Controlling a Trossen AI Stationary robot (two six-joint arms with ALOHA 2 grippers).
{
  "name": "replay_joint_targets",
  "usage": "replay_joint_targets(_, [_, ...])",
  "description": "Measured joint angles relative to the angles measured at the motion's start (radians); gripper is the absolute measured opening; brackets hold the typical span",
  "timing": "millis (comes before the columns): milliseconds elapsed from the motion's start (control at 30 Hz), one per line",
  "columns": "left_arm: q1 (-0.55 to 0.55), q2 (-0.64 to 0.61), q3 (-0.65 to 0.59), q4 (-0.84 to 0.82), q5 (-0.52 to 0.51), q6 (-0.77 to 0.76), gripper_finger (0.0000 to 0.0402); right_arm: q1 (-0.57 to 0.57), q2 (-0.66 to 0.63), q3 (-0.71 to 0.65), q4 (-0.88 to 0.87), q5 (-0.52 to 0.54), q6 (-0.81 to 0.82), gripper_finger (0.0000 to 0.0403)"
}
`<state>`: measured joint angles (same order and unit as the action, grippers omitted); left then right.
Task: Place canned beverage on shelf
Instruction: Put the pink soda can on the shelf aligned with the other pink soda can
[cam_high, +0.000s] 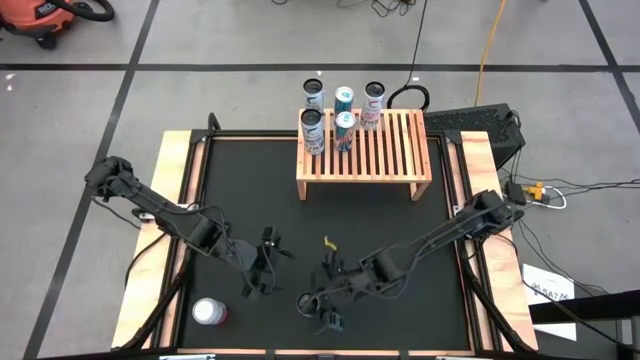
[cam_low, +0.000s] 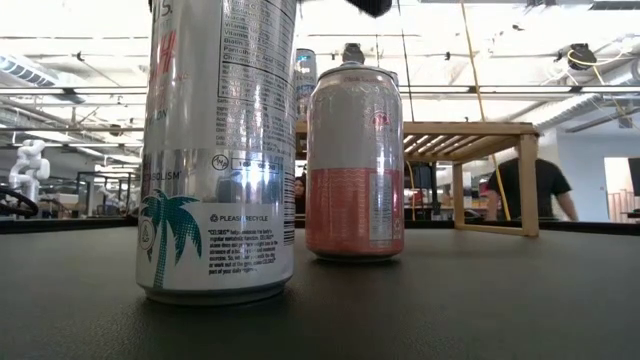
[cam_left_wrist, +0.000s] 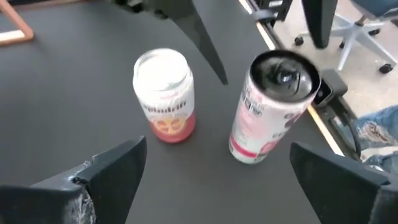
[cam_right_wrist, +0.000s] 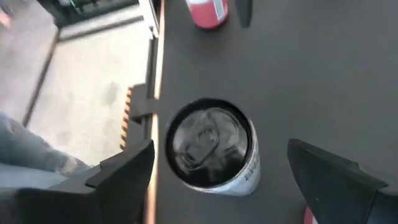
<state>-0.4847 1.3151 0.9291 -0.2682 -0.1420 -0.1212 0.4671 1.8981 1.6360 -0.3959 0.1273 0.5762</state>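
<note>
Left tool (cam_high: 255, 268): spread wide, holding nothing, hung over the bench (cam_high: 400, 225). Ahead of it and slightly to one side, a short can (cam_left_wrist: 163, 93) with a pale lid and pink lower band, upright, not touched.

Right tool (cam_right_wrist: 230, 174): likewise wide and empty, poised above a tall can (cam_right_wrist: 211, 144) with a dark lid, one finger on each side and, as far as can be seen, clear of the wall. Upright on the bench near the front edge, well apart from the short can.

Beyond both tools, at the far side of the bench: the shelf (cam_high: 365, 155), with five cans (cam_high: 345, 128) already grouped at its back left.

Probably a thin metal wall: stiff enough if full, easily dented if squeezed hard. Smooth printed skin, likely slick. Narrow and tall, so prone to tipping at a nudge. Best taken across the mid-body, below the lid rim, squarely, with modest pressure, and kept vertical. Weight not judgeable; sealed or not, cannot tell.
</note>
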Motion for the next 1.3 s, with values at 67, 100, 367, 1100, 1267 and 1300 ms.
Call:
replay_joint_targets(67, [0.000, 0.000, 0.000, -0.031, -0.001, -0.004, 0.0395, 0.000, 0.016, 0.000, 0.019, -0.001, -0.031, 0.0353])
replay_joint_targets(100, [0.000, 0.000, 0.000, -0.044, -0.001, -0.004, 0.0395, 0.000, 0.020, 0.000, 0.033, 0.000, -0.047, 0.0353])
replay_joint_targets(367, [0.000, -0.001, 0.000, -0.101, -0.004, -0.031, 0.0395, 0.000, 0.076, 0.000, 0.075, -0.011, -0.141, 0.0353])
replay_joint_targets(1100, [0.000, -0.003, 0.000, -0.227, -0.007, -0.118, 0.0395, -0.010, 0.093, 0.024, 0.058, -0.025, -0.201, 0.0235])
replay_joint_targets(1267, [0.000, -0.003, 0.000, -0.148, 0.034, -0.131, 0.0395, -0.029, 0.094, 0.150, -0.058, -0.031, -0.292, 0.0235])
replay_joint_targets(1300, [0.000, -0.003, 0.000, -0.114, 0.052, -0.127, 0.0395, -0.036, 0.092, 0.181, -0.087, -0.029, -0.312, 0.0237])
